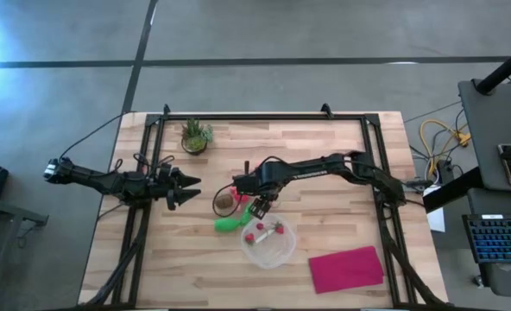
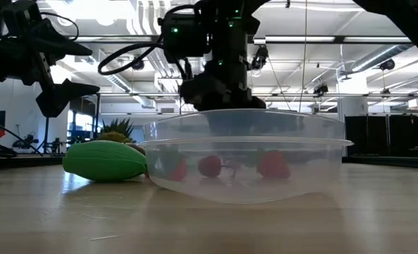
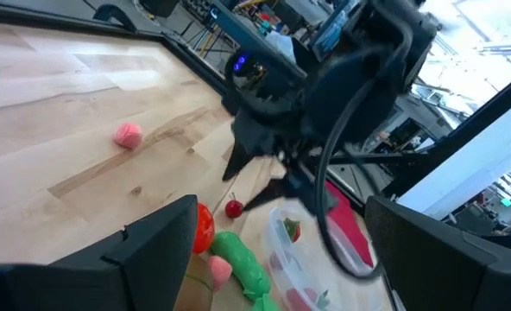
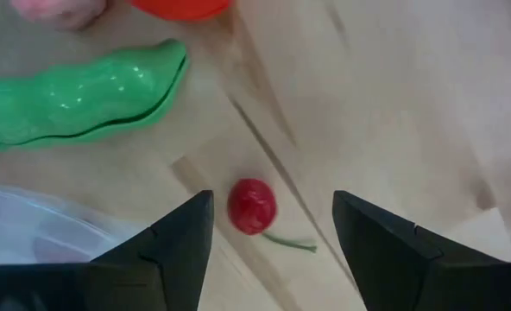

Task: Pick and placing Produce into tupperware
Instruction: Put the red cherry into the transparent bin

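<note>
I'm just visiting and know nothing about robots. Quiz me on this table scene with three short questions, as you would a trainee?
1. True or false: the tupperware already holds red pieces.
2. What lies below the open right gripper: (a) the small red cherry, (b) the green pod, (c) the magenta cloth?
3. Fill in: the left gripper waits, open, on the table's ____ side.

Key: 1 true; 2 a; 3 left.

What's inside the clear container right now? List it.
Inside the container lie small red pieces, at least three through the wall in the low view. Its cloudy wall blurs them, so their exact kind and any smaller bits stay unclear.
</note>
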Robot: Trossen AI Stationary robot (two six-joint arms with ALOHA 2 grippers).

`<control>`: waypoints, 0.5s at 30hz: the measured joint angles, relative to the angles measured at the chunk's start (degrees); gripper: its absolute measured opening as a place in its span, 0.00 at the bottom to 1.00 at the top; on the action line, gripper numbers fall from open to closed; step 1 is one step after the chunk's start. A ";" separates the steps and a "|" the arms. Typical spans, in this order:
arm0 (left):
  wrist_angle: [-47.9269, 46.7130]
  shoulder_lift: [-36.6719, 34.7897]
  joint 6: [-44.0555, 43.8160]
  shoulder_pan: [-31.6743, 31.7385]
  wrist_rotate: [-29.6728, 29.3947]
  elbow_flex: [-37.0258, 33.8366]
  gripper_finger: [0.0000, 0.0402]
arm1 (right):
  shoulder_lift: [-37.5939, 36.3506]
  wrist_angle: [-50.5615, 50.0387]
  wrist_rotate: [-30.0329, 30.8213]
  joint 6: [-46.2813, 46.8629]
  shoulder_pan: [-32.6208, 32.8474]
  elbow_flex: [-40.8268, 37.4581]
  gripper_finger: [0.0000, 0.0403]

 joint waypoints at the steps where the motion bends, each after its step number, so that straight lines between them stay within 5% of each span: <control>1: -0.12 0.06 0.00 -0.02 0.02 -0.02 0.80 | 0.70 -0.11 0.01 0.01 0.18 0.58 0.57; 15: -0.21 -0.07 0.00 0.00 0.04 -0.02 0.80 | 6.48 -11.09 1.54 4.31 0.95 10.42 0.57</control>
